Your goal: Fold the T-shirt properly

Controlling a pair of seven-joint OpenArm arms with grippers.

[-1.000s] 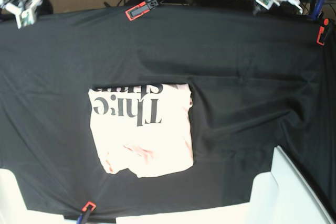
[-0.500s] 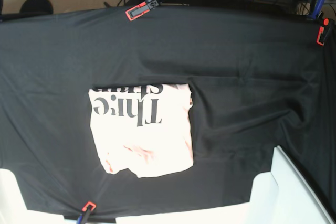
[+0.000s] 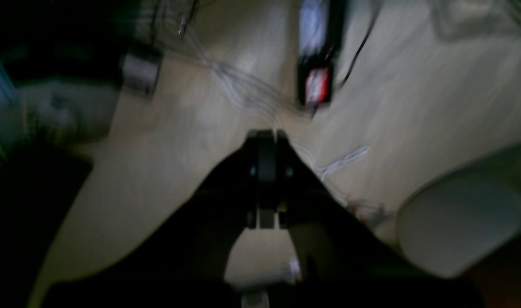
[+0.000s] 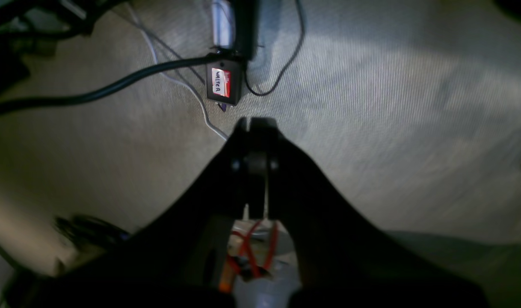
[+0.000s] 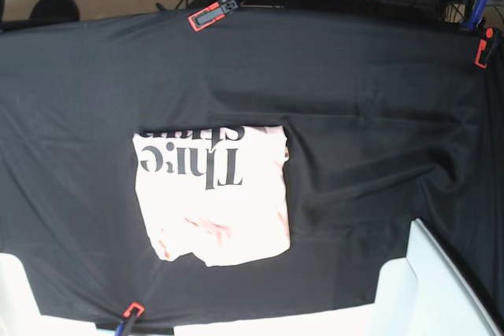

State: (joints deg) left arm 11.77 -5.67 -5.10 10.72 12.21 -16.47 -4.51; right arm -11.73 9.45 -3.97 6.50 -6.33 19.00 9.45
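The T-shirt (image 5: 214, 196) lies folded into a compact rectangle left of centre in the base view, its black lettering facing up, on the large black cloth (image 5: 370, 116). Red-and-blue clamps (image 5: 228, 4) pin the cloth along the upper edge, and another (image 5: 128, 314) sits at the lower left. Both wrist views look down at pale carpet. The left gripper (image 3: 267, 179) has its jaws pressed together and holds nothing; the right gripper (image 4: 254, 167) likewise, above a labelled power adapter (image 4: 223, 85) and cables (image 4: 93, 92).
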